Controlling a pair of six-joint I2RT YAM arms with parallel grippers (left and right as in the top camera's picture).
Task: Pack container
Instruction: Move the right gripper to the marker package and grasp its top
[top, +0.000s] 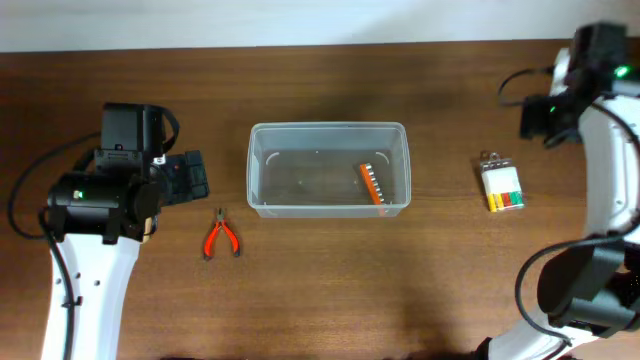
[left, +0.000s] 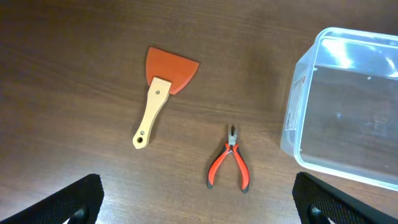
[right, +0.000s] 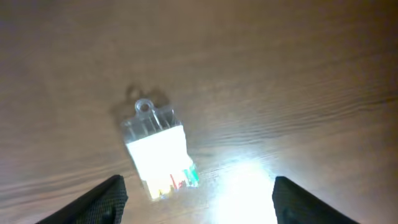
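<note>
Packing is judged to be at an early stage, and the step in hand seems to be the grasp of the next tool. Everything is carried by the table (top: 430, 290). The container (top: 327, 126) is found to the right of the left claw (left: 198, 214) and to the left of the right claw (right: 198, 211), between the two, and one orange piece (top: 372, 183) is seen inside it.

Below the left claw and ahead of its fingertips, the scraper (left: 163, 93) is laid flat. The pliers (left: 229, 167) are nearer to this claw and closer to the container wall. Below the right claw, ahead and slightly to the left, a small clear packet (right: 158, 152) with coloured pieces is laid. Its content is washed out by glare.

For a good grasp, the left claw should be lowered straight over the pliers, and the fingers closed across both red handles, not on the thin nose. The scraper is better taken by its wooden handle. The packet is flat, so a grip on its two long edges is judged to be needed.

Both arms are held above the table with the claws pointed downward. Both claws are released, with the fingers spread wide. Nothing is held and nothing is touched.
</note>
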